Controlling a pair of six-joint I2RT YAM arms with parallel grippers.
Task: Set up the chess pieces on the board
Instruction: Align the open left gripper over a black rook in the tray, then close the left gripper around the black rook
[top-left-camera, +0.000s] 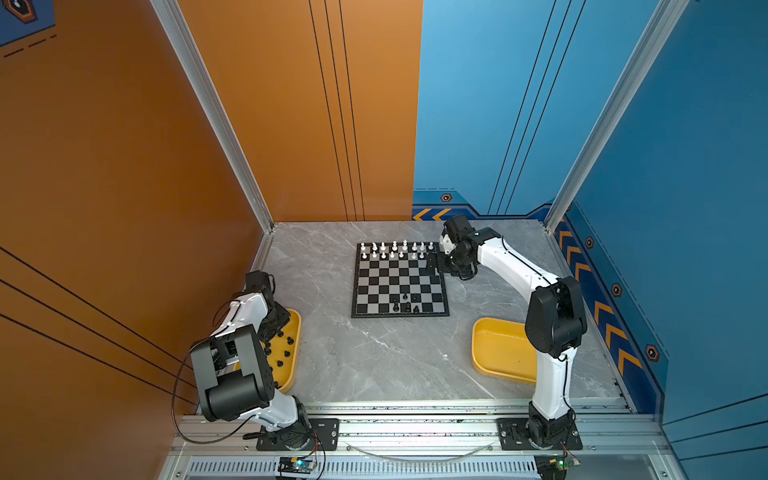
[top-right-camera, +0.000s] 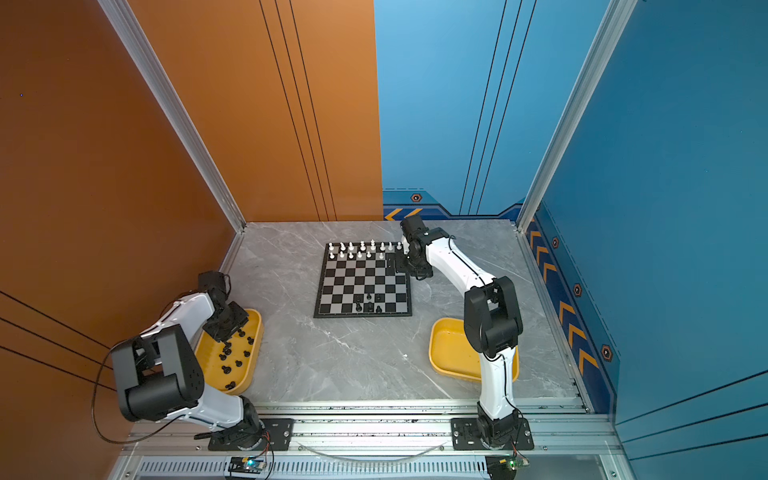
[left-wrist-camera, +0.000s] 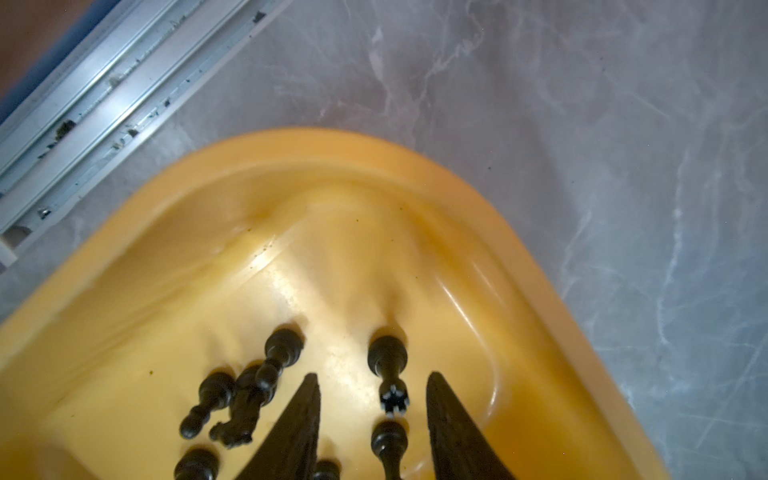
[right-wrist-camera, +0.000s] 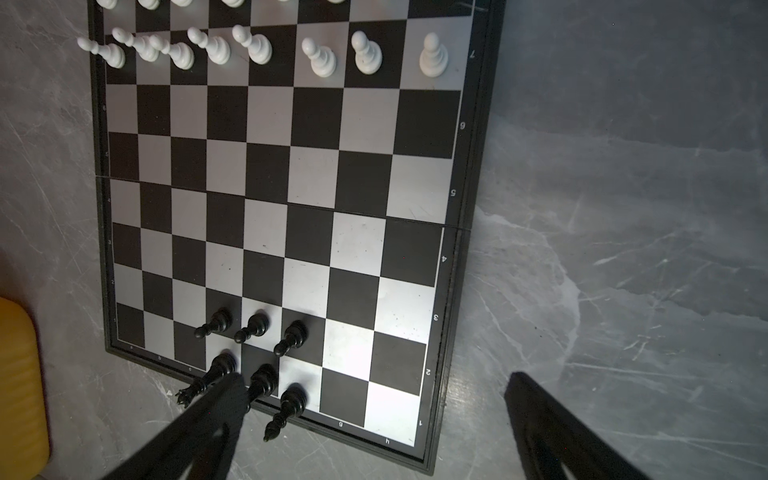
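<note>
The left gripper (left-wrist-camera: 372, 376) hovers above the left tray (left-wrist-camera: 332, 145), at the near left of the table (top-left-camera: 374, 361). Its jaws are parted above a crowned piece (left-wrist-camera: 388, 365), black, which stands on the tray floor. A gap shows on each side of the piece, so nothing appears to be gripped. More tray pieces (left-wrist-camera: 282, 353), all black, stand or lie just beside it, and both top views show several others scattered along the tray (top-right-camera: 239, 362).

The board (top-left-camera: 386, 282) lies flat at mid-table, well apart from both trays. White pieces (top-left-camera: 395, 248) fill its two far rows. Six black pieces (right-wrist-camera: 253, 328) stand on the near side, three abreast in each of the two nearest rows, around the middle files.

The right gripper (right-wrist-camera: 374, 378) hovers above the board's right edge, close to the white rows in both top views (top-left-camera: 433, 264). Its fingers (right-wrist-camera: 224, 399) are spread wide and hold nothing. The right tray (top-left-camera: 494, 349) sits on the table at the near right, its outer end hidden behind the right arm (top-left-camera: 552, 316).
</note>
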